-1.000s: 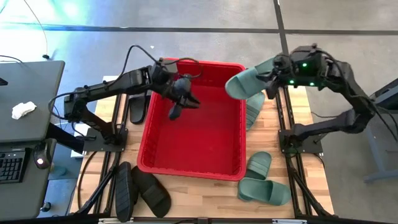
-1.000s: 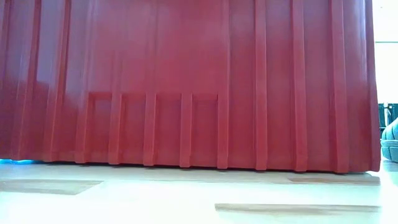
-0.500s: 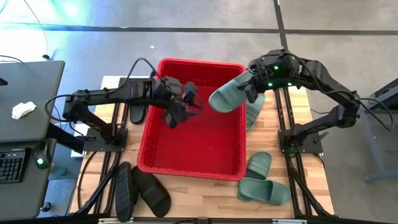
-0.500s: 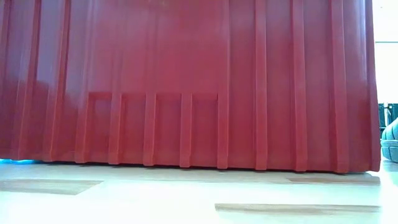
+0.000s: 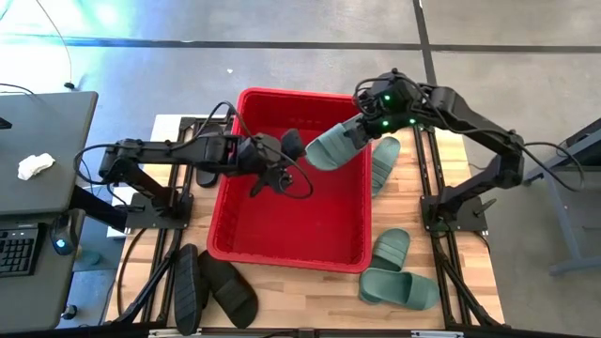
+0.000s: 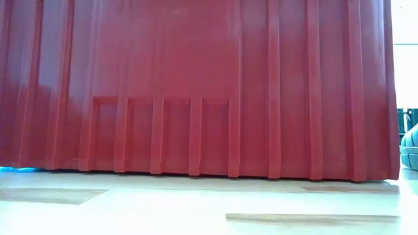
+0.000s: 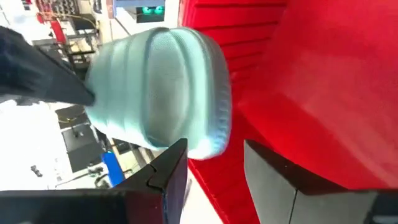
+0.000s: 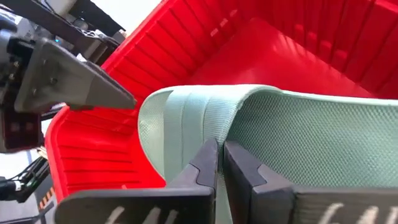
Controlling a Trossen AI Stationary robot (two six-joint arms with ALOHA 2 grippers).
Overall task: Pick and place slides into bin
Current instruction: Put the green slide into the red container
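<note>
From above, the red bin (image 5: 291,202) sits in the middle of the wooden surface (image 5: 310,291). The right gripper (image 5: 362,130) reaches over the bin's far right part, pinching a dark green slide (image 5: 331,147) that hangs in the air above the bin's inside. The left gripper (image 5: 282,160) is over the bin's far left part, with the green slide (image 5: 292,143) just beyond it; from this view I cannot tell whether its fingers grip that slide. Another green slide (image 5: 383,161) lies beside the bin's right wall, two more (image 5: 394,272) near its near right corner, two black ones (image 5: 211,286) off its near left corner, and one black slide (image 5: 208,164) by its left wall. The low view is filled by the bin's ribbed red wall (image 6: 196,85). In the left wrist view, that gripper's fingers (image 7: 171,171) stand apart with nothing between them, the green slide (image 7: 161,87) ahead. In the right wrist view, the fingers (image 8: 208,165) are pressed onto the green slide's edge (image 8: 261,130), above the bin (image 8: 280,50).
</note>
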